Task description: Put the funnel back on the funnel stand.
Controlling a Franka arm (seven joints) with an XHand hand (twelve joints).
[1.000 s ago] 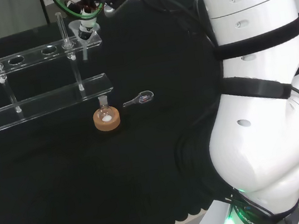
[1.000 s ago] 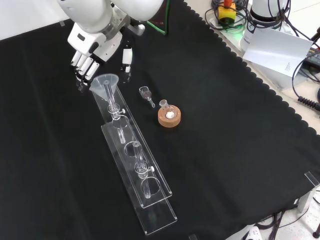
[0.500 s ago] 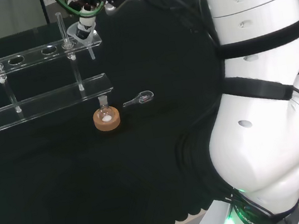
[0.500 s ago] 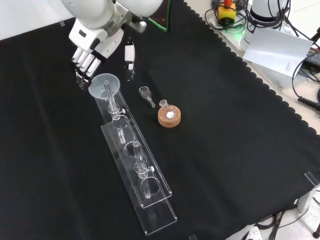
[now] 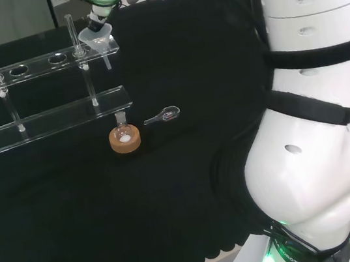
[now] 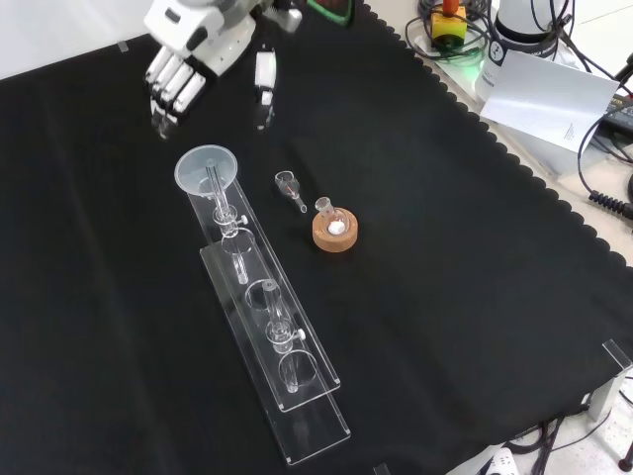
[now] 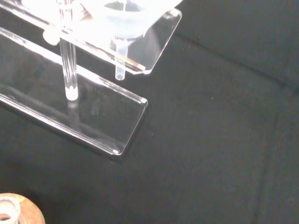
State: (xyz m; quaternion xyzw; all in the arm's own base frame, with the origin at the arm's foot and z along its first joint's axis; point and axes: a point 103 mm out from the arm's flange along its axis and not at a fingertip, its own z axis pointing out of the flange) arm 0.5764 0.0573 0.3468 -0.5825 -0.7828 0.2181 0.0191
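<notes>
You can't see the hand (image 6: 188,59) whole: front view's top edge crops it. Funnel (image 7: 124,21) rim blurs in wrist view.

A lab: glass flask (image 6: 334,220) and funnel stand (image 6: 267,327).

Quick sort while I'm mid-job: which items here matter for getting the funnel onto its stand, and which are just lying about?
Job:
- funnel, seated in the stand's end hole
- funnel stand
- hand, fingers straight, clear of the funnel

Lying about:
- small flask on its cork ring
- small clear scoop
</notes>
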